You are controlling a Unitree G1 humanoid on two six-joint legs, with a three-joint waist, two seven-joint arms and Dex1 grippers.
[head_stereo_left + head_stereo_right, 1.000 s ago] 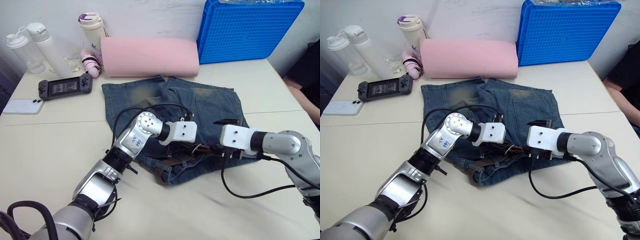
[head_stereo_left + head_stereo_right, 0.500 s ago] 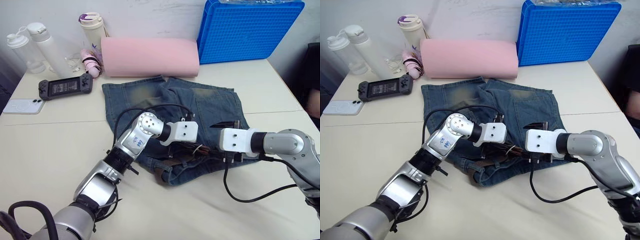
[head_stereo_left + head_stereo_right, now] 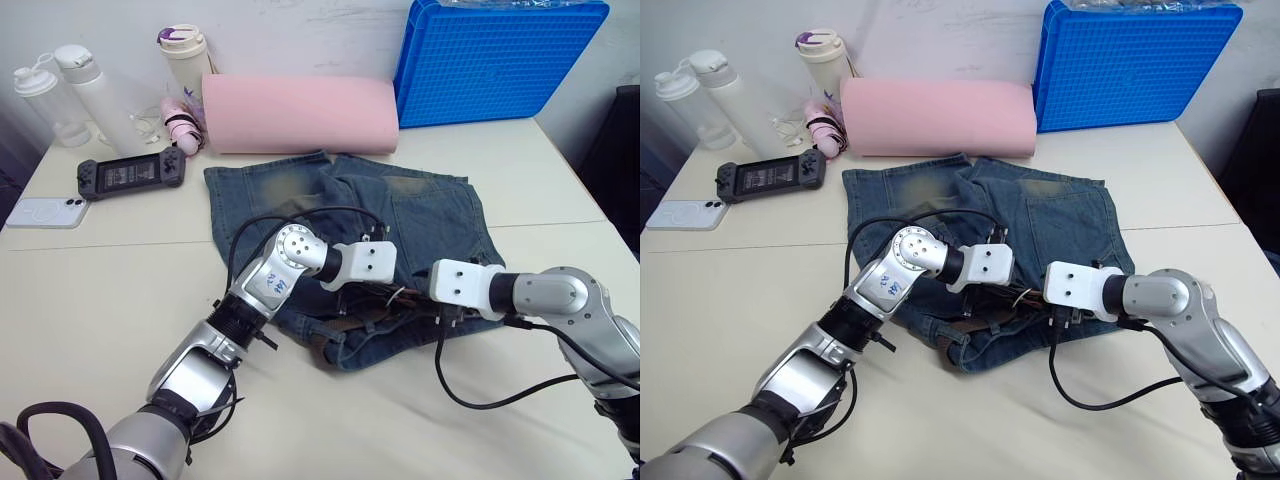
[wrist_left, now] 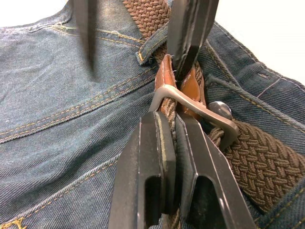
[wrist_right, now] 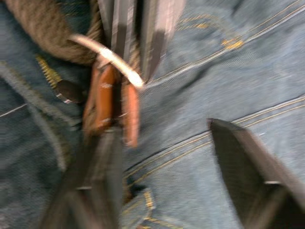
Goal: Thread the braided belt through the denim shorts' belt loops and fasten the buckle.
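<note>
The shorts (image 3: pixel 340 215) lay flat on the white table (image 3: pixel 90 290), waistband toward the robot, just in front of a pink roll (image 3: pixel 298 112). The belt (image 4: pixel 259 164) ran along the waistband and passed under a belt loop (image 4: pixel 151 44) there.

The left gripper (image 4: pixel 175 125) was at the waistband's middle. In the left wrist view its two fingers (image 4: pixel 151 157) were pressed together on the belt strap, directly behind the buckle (image 4: pixel 193 107). The silver buckle frame rested against the fingertips, with the brown leather tab of the belt end just beyond it and the shorts' metal button (image 4: pixel 219 110) beside the frame.

The right gripper (image 5: pixel 171 143) faced the left one from the robot's right, over the same part of the waistband. In the right wrist view its fingers (image 5: pixel 248 162) stood apart: one lay over the leather tab next to the buckle (image 5: pixel 107 57), the other over bare denim, with nothing gripped between them.

At the table's far edge stood a blue crate (image 3: pixel 495 60), a clear bottle, a white bottle, a cream tumbler (image 3: pixel 185 55), a game controller (image 3: pixel 130 175) and a phone (image 3: pixel 45 212).
</note>
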